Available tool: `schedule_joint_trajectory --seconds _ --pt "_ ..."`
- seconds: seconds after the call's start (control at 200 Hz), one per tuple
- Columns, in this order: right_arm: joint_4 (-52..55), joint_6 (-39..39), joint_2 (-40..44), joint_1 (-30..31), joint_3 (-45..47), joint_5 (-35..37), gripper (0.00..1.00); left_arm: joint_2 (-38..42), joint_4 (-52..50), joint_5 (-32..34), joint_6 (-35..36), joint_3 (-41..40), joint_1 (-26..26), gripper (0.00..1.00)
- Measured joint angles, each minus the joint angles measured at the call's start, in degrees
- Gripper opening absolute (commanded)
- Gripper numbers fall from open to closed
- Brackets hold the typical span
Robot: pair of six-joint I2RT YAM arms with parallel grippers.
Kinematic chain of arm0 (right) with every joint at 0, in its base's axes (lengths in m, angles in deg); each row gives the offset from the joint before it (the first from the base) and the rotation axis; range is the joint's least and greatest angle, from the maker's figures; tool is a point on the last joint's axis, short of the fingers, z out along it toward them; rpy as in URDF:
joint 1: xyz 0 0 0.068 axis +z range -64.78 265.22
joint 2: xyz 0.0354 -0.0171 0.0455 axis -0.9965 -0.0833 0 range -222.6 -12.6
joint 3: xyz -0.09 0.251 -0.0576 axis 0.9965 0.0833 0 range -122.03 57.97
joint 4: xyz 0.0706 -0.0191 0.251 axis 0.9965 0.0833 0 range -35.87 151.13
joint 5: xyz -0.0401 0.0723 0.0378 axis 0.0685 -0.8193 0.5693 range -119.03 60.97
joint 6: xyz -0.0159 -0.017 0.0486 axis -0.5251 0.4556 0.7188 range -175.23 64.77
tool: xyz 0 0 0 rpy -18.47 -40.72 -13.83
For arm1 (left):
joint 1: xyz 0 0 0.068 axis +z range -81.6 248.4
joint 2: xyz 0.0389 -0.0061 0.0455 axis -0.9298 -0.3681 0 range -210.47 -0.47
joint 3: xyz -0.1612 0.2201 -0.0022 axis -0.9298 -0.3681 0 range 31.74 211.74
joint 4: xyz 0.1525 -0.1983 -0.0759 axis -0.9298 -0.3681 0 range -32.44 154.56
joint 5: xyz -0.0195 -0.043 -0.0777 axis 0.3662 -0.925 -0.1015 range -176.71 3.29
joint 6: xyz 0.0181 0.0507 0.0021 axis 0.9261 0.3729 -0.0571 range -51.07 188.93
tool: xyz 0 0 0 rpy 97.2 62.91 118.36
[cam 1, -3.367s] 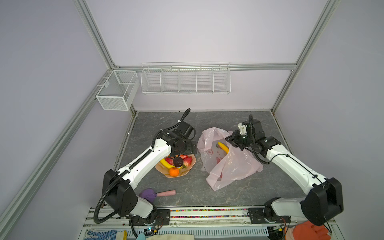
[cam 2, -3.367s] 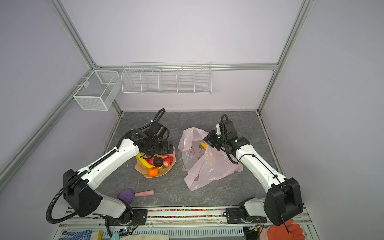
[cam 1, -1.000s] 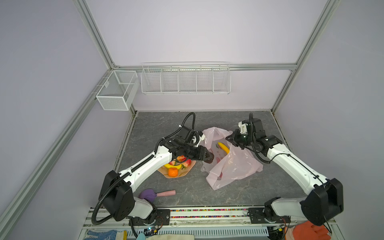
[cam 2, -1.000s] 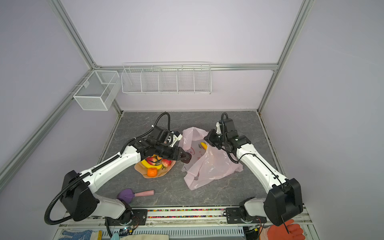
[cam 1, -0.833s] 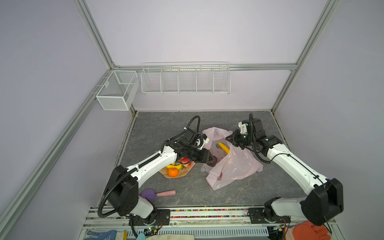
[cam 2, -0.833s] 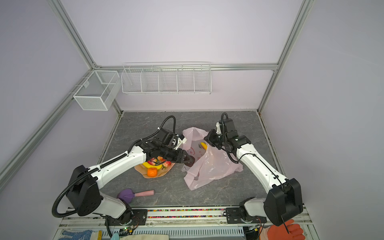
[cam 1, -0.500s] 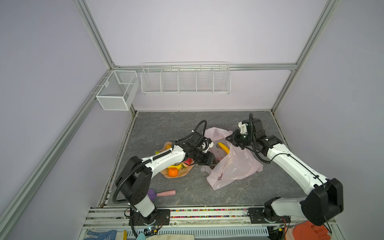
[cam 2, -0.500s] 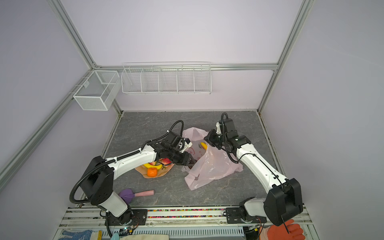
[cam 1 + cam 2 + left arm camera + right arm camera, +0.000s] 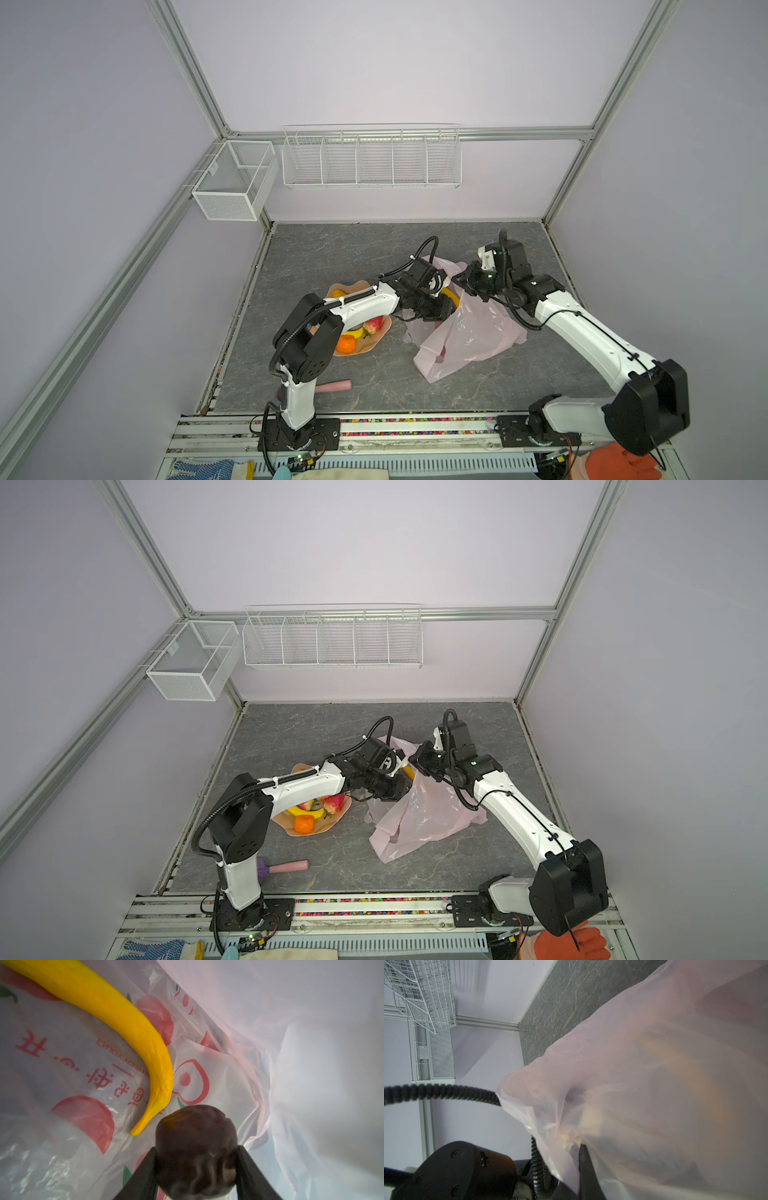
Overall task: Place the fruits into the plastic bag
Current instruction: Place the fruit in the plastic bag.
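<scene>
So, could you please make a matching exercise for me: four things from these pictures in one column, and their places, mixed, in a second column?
Things:
1. dark fruit
2. orange
3. brush
4. bag

Places:
A. on the dish
B. on the table, touched by no gripper
C. edge pinched by the right gripper
D. held in the left gripper

Pairs: 1-D, 2-A, 3-B, 4-C

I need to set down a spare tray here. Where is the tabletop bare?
Widest bare table: the far strip between back wall and plastic bag. Also bare: between brush, bag and front rail. Crowded mid-table, where dish, left gripper, bag mouth and right gripper meet.
</scene>
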Motion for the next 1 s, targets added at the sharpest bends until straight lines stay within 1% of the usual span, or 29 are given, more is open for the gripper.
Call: schedule_joint_trajectory --seconds 0.165,0.24,0.265,0.32,0.435,0.515,0.575,0.585,0.6,0.625,0.84,1.0 --pt "-2.9 1.4 0.9 -0.1 1.7 -0.2 0.07 -5.1 2.9 -1.4 -2.8 5.5 -1.4 0.03" --pt "-4.5 2.6 1.2 -0.2 3.2 -0.2 0.07 -7.5 2.8 -1.4 -3.5 8.0 -2.1 0.07" --pt "-5.0 3.0 1.3 -0.4 4.0 -0.2 0.07 -8.0 2.7 -1.4 -3.6 8.6 -2.2 0.1" --pt "-6.3 3.9 1.5 -0.9 5.2 -0.2 0.07 -8.8 2.5 -1.4 -3.7 9.3 -2.4 0.22" --pt "-8.2 5.4 2.2 -1.2 6.6 0.0 0.07 -9.2 1.7 -1.5 -4.0 10.1 -2.5 0.55" --pt "-9.0 5.9 2.7 -1.4 6.6 0.0 0.07 -9.2 2.0 -1.8 -4.0 10.5 -2.5 0.72" --pt "-9.0 6.2 3.0 -1.7 6.6 0.0 0.07 -9.1 2.2 -2.1 -4.3 10.6 -2.4 0.8" --pt "-9.0 6.2 3.0 -1.7 6.6 0.0 0.07 -9.1 2.2 -2.3 -4.2 10.6 -2.4 0.85" --pt "-9.0 6.2 3.1 -1.8 6.6 0.0 0.07 -9.0 2.2 -2.3 -4.5 10.6 -2.5 0.99" --pt "-9.0 6.2 3.2 -1.9 6.6 0.0 0.07 -9.0 2.3 -2.5 -4.1 10.6 -2.5 1.0" --pt "-8.9 6.3 4.9 -3.0 6.6 -0.2 0.07 -7.0 1.6 -2.7 -4.6 10.1 -2.4 1.0" --pt "-7.1 5.9 6.2 -3.4 4.9 0.1 0.07 -2.7 -2.1 -0.5 -4.7 8.8 -1.7 1.0"
